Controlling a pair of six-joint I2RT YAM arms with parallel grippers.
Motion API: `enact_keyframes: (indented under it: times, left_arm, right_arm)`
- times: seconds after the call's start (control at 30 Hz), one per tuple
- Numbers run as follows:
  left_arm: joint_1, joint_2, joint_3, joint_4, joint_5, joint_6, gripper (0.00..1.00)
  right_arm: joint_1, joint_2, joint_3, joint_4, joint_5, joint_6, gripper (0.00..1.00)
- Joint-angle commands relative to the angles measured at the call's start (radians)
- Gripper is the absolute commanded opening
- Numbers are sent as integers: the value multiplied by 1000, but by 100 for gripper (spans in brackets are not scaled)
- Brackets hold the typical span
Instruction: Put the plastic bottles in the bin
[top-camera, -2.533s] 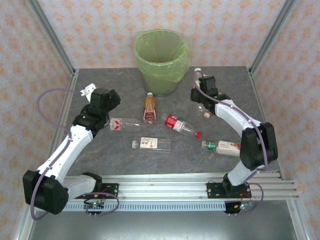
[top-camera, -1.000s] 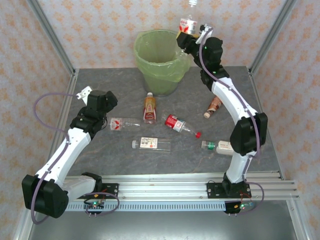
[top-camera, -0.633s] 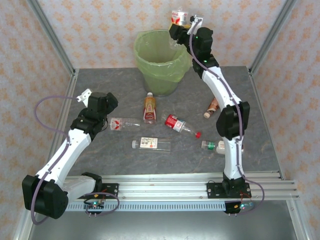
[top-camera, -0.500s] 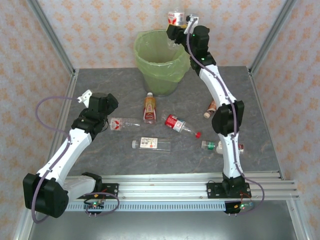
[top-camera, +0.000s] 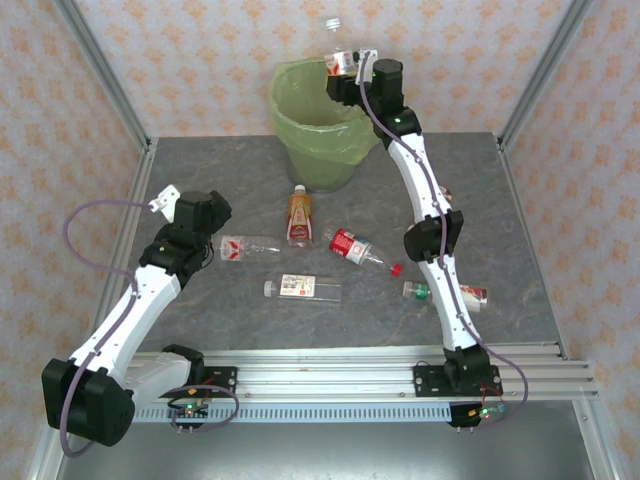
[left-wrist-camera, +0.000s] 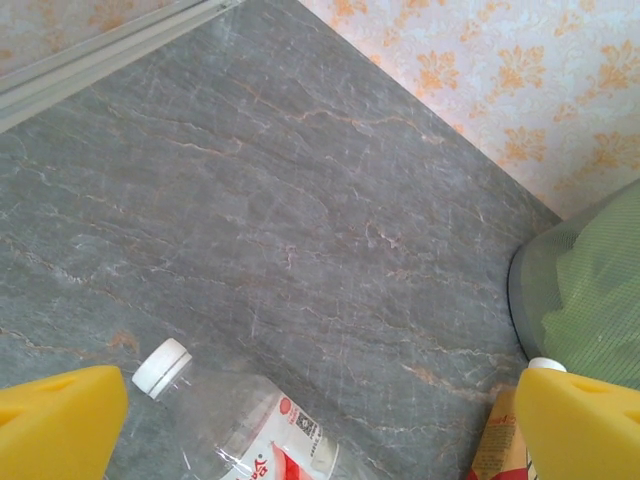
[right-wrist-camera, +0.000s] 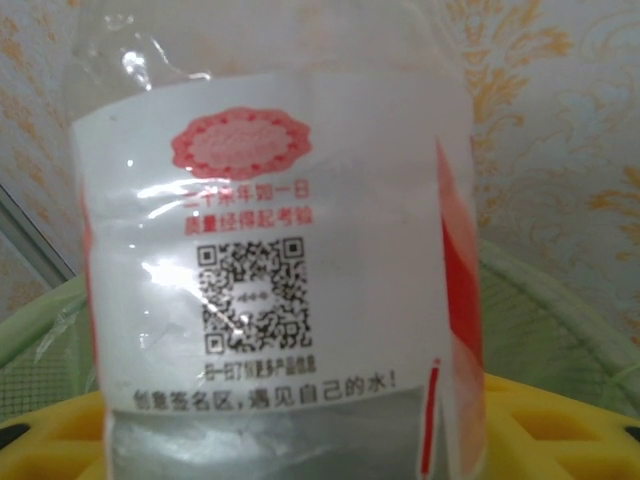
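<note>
Progress, early: we see the right gripper (top-camera: 347, 73) pinching a red-and-white-labelled water bottle (right-wrist-camera: 270, 250) upright above the bin (top-camera: 310, 150), the left gripper (left-wrist-camera: 320, 440) spread wide, and at least five plastic bottles (top-camera: 302, 288) lying in front of the bin, uncollected.
</note>
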Motion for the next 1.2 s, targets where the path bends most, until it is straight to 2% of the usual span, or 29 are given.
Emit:
enact_keyframes:
  times: [0.0,0.3,0.57,0.73,1.0,1.17]
  left_arm:
    - [8,-14,-17,-16,-67,-18,100]
    - [7,1,-19,-17,-70,-10,100]
    - [7,12,-11,-19,-61,-2,100]
    - [7,12,-12,-20,-63,0,100]
    - [8,20,-12,-26,-58,11,100]
    - [7,27,-8,-48,-37,-2,100]
  right_arm:
    - [6,-19,-8,-112,-7,-39,64]
    - [6,-129,-96,-250,-15,-92,65]
    - [7,-196,-177,-273,-54,-103,67]
    - [8,-206,-171,-271,-113,-92,80]
    - [8,-251,-159,-291,-83,-102,86]
    - [8,-390,-294,-292,-54,-133,94]
